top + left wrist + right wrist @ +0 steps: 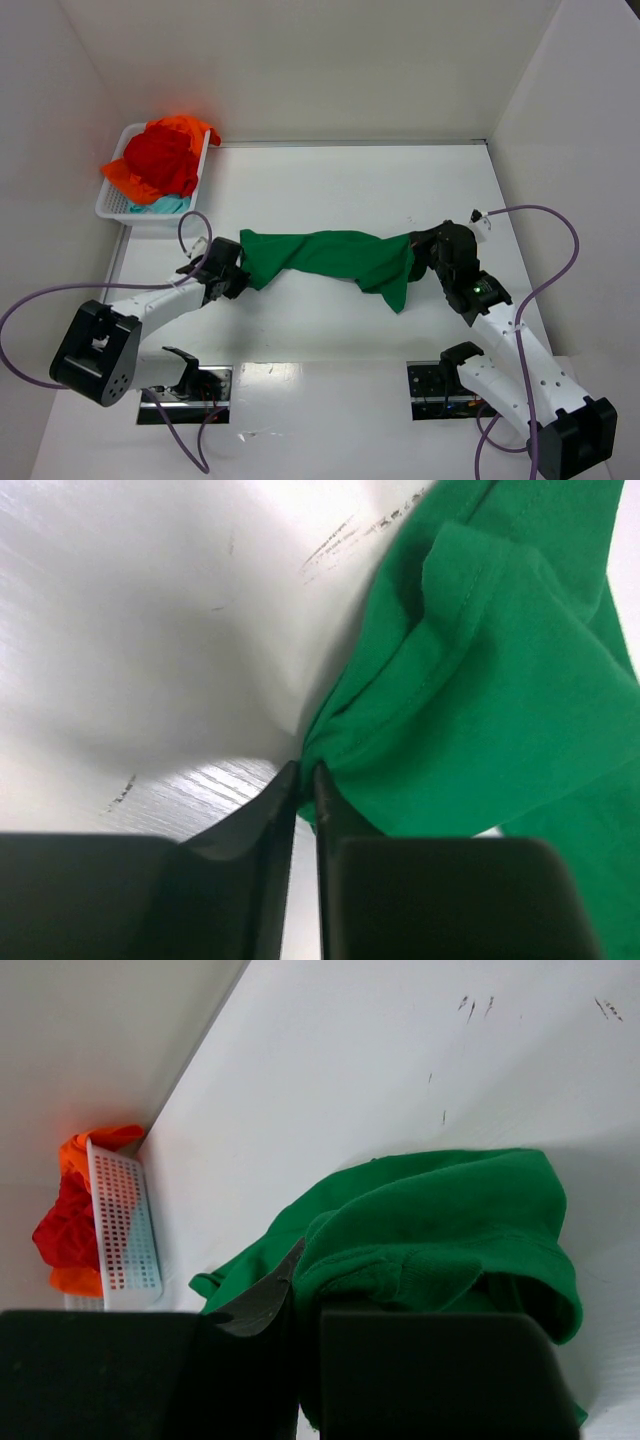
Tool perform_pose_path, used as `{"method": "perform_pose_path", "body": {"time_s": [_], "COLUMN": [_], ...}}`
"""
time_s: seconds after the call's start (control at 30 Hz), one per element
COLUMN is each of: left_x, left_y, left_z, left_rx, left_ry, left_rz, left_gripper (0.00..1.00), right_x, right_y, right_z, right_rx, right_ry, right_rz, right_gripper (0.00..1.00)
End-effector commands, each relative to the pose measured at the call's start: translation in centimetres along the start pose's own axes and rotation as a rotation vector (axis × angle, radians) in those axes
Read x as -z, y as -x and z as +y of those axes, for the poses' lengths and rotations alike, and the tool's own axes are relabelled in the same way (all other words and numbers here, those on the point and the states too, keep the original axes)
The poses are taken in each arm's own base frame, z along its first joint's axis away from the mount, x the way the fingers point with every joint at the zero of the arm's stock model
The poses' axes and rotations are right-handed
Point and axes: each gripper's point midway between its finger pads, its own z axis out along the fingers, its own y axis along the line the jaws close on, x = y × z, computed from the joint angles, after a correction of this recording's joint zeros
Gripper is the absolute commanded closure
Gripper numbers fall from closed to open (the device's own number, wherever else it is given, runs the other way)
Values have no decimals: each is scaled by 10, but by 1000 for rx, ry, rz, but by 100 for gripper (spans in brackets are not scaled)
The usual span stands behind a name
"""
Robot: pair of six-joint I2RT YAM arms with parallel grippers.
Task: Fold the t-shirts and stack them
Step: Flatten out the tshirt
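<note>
1. Left arm [150, 300]: the base sits at the near left edge of the table [330, 190]. The links lie low and run forward and to the right. The wrist ends left of the table's middle.

2. Left gripper [228, 268]: it points right. In the wrist view its fingers [270, 810] stand almost together, with only a thin slit between them. The gathered edge of the green shirt [330, 255] runs into their tips. State: narrow, pinching the shirt's left end.

3. Right arm [510, 340]: the base sits at the near right edge. The links run forward and to the left, and the wrist ends right of the table's middle.

4. Right gripper [425, 255]: it points left. In the wrist view green cloth is bunched over and between the fingers. State: narrow, holding the shirt's right end.

5. Green shirt: it stretches between the two grippers, its left part on the table and its right end held up off it, drawn into a twisted band. One flap points toward the near edge just beside the right gripper.

6. Basket [112, 205]: it stands at the far left corner, by the wall. It holds a red shirt [160, 160] on top, an orange shirt [185, 125] behind it and a teal shirt [165, 206] at the near side.

7. Markings: the table carries dark scuffs. Any lettering on the arms is too small to read. A small green light [480, 290] shows on the right arm.
</note>
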Motion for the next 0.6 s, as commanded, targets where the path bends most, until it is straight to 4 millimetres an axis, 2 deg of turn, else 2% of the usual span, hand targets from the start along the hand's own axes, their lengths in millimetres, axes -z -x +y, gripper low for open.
{"method": "perform_pose_path", "body": {"time_s": [0.0,0.1,0.2,0.37,0.4,0.5,0.53,0.57], "left_x": [2,10,19,48,52,61,64,63], "left_y": [9,12,17,40,42,56,58,62], "left_z": [-12,-21,-23,-51,-54,-60,-61,-59], "left_rx": [13,19,25,8,10,-8,-14,-4], "left_ry": [-21,-53,-71,-173,-181,-199,-204,-198], "left_rz": [-26,-28,-46,-121,-124,-171,-186,-193], "left_gripper": [85,100,100,100,100,100,100,100], "right_x": [1,1,2,0,-2,-1,-2,-2], "right_y": [9,9,8,5,8,16,17,19], "right_z": [4,4,2,-13,-21,-25,-26,-28], "right_rx": [-3,-3,-21,-62,-75,-106,-106,-110], "right_ry": [19,19,20,-43,-70,-92,-96,-101], "right_rz": [-37,-37,-37,-33,-60,-94,-102,-109], "right_gripper": [93,93,93,86,86,83,81,66]}}
